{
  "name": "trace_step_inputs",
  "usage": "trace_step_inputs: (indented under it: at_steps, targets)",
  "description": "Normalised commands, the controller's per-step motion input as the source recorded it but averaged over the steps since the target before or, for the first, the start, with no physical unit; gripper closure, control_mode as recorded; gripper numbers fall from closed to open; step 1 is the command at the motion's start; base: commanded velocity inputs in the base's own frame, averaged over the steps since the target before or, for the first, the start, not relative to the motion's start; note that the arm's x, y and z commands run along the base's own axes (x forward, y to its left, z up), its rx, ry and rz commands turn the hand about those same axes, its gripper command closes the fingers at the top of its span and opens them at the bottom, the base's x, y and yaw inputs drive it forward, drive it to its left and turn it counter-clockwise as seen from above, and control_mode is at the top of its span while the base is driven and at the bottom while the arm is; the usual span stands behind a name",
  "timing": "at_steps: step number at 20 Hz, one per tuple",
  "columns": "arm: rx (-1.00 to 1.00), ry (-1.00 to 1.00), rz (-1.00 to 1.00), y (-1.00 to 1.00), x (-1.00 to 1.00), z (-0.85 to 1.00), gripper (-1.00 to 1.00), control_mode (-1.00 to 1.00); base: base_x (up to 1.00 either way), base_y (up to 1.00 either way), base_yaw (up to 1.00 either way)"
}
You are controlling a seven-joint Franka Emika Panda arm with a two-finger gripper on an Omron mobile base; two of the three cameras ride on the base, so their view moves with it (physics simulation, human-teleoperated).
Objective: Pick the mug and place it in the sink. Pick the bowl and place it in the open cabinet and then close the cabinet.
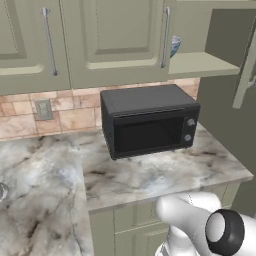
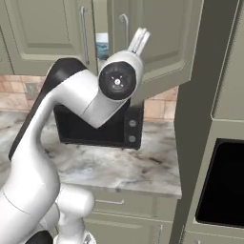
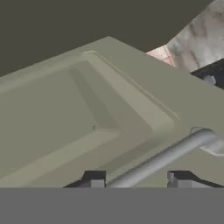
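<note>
The cabinet's sage-green door (image 2: pixel 164 45) stands swung open, and its panelled face (image 3: pixel 65 113) is close in the hand view. Inside, on the green shelf (image 1: pixel 200 64), sits the bowl (image 1: pixel 175 45), white with blue patterning; it also peeks through the gap as the bowl (image 2: pixel 102 47). My gripper (image 3: pixel 135 180) is open, both fingertips to the right of the door's metal bar handle (image 3: pixel 166 157), with a small gap left. From the right base view the gripper (image 2: pixel 141 40) is raised against the door. The mug and the sink are out of view.
A black microwave (image 1: pixel 147 122) stands on the marble counter (image 1: pixel 165 175) directly below the open cabinet. A tall grey-green column (image 2: pixel 200 95) with a dark built-in oven (image 2: pixel 224 181) bounds the right. Shut wall cabinets (image 1: pixel 115 40) run leftward.
</note>
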Motion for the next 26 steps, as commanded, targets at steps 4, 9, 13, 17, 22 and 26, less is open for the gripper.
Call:
trace_step_inputs:
  at_steps: [4, 9, 13, 17, 22, 26]
  targets:
    - [0.13, -0.35, 0.13, 0.40, 1.00, -0.16, -1.00, -1.00, 0.00, 0.00, 0.00]
    - [0.17, -0.24, 0.06, 0.35, 1.00, -0.11, -1.00, -1.00, 0.00, 0.00, 0.00]
    - [0.22, -0.02, 0.00, 0.16, 1.00, 0.00, -1.00, -1.00, 0.00, 0.00, 0.00]
    - [0.23, 0.00, 0.00, 0.07, 1.00, 0.00, -1.00, -1.00, 0.00, 0.00, 0.00]
    - [0.23, 0.05, 0.00, 0.04, 1.00, 0.00, -1.00, -1.00, 0.00, 0.00, 0.00]
    - [0.25, 0.12, -0.01, 0.28, 1.00, 0.00, -1.00, -1.00, 0.00, 0.00, 0.00]
